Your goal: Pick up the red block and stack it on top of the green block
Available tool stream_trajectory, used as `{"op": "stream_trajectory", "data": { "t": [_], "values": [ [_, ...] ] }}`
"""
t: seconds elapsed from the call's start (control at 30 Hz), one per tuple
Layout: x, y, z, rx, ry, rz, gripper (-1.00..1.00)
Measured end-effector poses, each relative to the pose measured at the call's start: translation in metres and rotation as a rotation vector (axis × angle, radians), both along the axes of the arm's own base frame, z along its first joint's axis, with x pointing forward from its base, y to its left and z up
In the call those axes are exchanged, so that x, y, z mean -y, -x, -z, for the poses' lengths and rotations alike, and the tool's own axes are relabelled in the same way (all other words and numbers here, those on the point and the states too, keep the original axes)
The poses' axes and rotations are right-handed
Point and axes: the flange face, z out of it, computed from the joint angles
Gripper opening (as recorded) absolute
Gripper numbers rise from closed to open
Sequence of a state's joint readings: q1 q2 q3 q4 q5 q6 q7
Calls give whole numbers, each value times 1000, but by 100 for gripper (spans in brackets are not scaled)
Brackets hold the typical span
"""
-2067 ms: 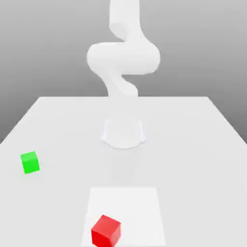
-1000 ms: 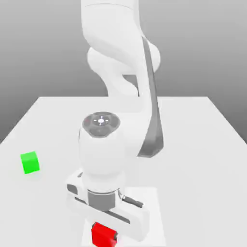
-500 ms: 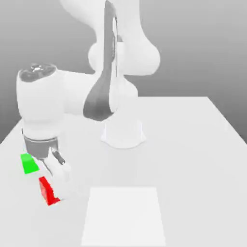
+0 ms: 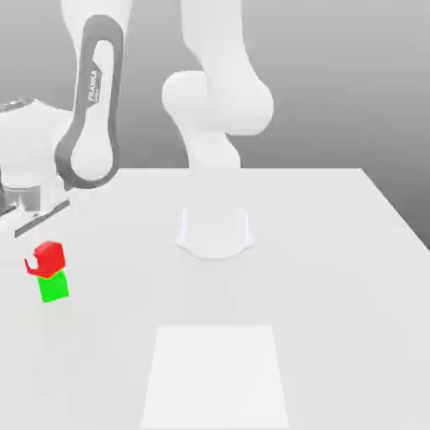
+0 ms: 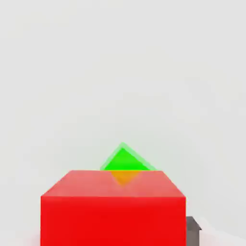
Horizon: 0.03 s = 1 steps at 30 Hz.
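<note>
Sitting apparently atop the green block (image 4: 54, 288), the red block (image 4: 47, 257); end effector grip unclear.

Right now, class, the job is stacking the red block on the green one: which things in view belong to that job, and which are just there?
Belong to the job:
red block
green block

Just there:
white table
pale square patch on the table
robot base

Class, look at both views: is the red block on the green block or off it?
On it. In the exterior view the red block sits directly atop the green block; whether the tool has released it, cannot tell.
</note>
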<state>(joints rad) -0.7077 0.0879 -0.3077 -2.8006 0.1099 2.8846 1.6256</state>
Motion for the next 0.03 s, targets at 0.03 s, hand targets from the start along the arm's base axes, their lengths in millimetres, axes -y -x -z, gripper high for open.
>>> {"op": "stream_trajectory", "data": {
  "t": [0.03],
  "values": [
    [0,0,0,0,0,0,100]
  ]
}}
